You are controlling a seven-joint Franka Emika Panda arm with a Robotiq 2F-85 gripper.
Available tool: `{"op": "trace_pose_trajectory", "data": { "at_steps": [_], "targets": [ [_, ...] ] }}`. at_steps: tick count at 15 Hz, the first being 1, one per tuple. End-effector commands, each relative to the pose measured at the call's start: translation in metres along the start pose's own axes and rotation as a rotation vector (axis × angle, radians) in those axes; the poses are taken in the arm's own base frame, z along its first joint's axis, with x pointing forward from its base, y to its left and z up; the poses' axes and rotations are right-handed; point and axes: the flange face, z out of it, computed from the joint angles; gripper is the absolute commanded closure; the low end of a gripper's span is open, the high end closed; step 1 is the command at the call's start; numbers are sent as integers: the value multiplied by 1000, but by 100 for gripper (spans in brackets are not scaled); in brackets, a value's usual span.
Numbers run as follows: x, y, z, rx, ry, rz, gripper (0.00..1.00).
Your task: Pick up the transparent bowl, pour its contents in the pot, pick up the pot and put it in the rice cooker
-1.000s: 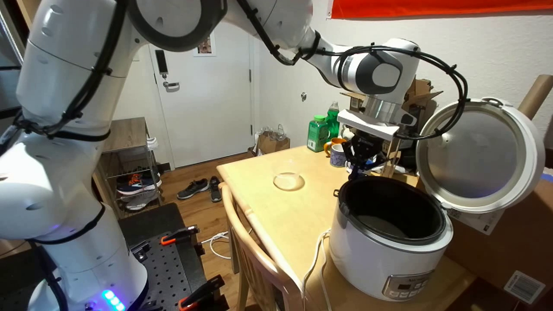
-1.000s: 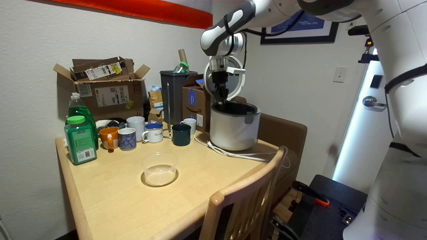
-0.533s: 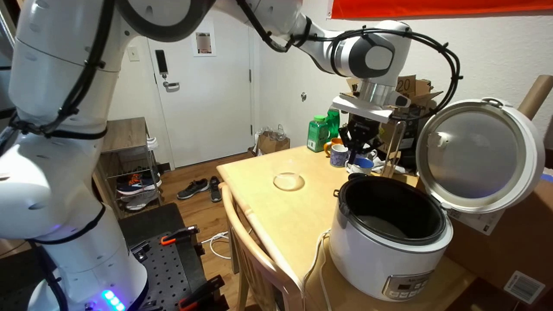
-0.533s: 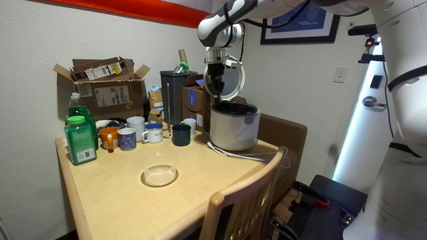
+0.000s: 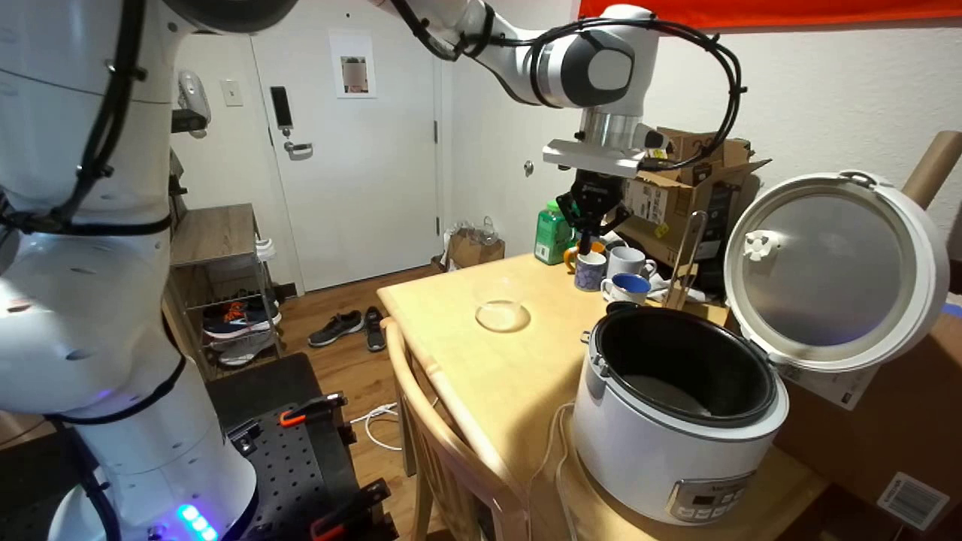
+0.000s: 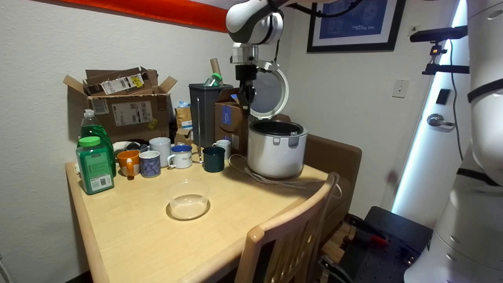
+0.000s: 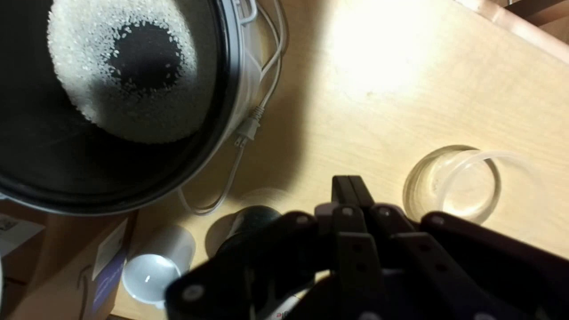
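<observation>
The end effector [image 7: 351, 189] is hanging above the bench [image 6: 137, 239], pointing down, and in the wrist view its two fingertips are meeting, so its spread is standing at its narrowest. In both exterior views it is hovering clear of the cooker [image 5: 646, 454] and the bowl [image 6: 189, 204]. The pot [image 7: 53, 164] is sitting inside the cooker, its black inner wall showing. White rice [image 7: 82, 49] is covering much of the pot's floor, ringing a dark patch where a few loose grains are lying. The cooker is standing upright on the bench, and its lid [image 5: 830, 270] is tilting back on the hinge with the metal inner face showing. The bowl is resting upright on the bench, well apart from the cooker, its clear wall letting the bench show through. A white cord [image 7: 270, 86] is trailing beside the cooker, and a plug [image 7: 248, 129] is lying on the bench. Farther along, an orange mug [image 6: 127, 162] is standing just beside a patterned mug [image 6: 150, 165], a white mug [image 6: 161, 148] is standing behind them, a blue-lined mug [image 6: 182, 159] is sitting near, and a dark mug [image 6: 213, 160] is standing between that one and the cooker. A green tub [image 6: 94, 167] is standing near the bench's edge, partly hiding a bottle [image 6: 98, 131] of green liquid. A box [image 6: 129, 116] is sitting behind the mugs with its flaps spreading open. A chair [image 6: 292, 216] is standing at the side of the bench.
</observation>
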Motion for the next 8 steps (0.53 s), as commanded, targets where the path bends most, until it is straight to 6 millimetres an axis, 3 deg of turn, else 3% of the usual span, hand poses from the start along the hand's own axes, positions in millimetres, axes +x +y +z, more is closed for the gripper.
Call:
{"op": "trace_pose_trajectory", "data": {
  "at_steps": [1,2,3,4,5,7,8],
  "targets": [
    [-16,-26,1,-30,34,-54,100],
    [-18,-31,3,-32,43,-54,92],
    [-19,-34,5,-31,54,-55,73],
    [-20,-37,8,-32,63,-56,66],
    [-6,-28,9,-17,38,-37,85],
    [-10,-32,12,-19,44,-41,69],
    [-11,-32,13,-19,45,-41,66]
  ]
}}
